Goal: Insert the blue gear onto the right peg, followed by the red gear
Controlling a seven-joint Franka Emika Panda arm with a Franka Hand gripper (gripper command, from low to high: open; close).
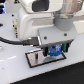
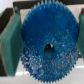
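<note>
The blue gear (image 2: 47, 47) fills the wrist view, a wide toothed disc with a dark centre hole. My gripper (image 2: 47, 46) is shut on it, with green finger pads (image 2: 11, 42) pressing its rim on both sides. In the exterior view the gripper (image 1: 54, 50) hangs low over a light baseplate (image 1: 35, 59) with a black border, and the blue gear (image 1: 54, 50) shows between the fingers, close above or on the plate. I cannot tell whether it touches. The peg is hidden by the gear and the hand. The red gear is out of view.
The arm's white body (image 1: 37, 22) and a black cable (image 1: 15, 41) fill the upper exterior view. The baseplate lies on a white table (image 1: 15, 67).
</note>
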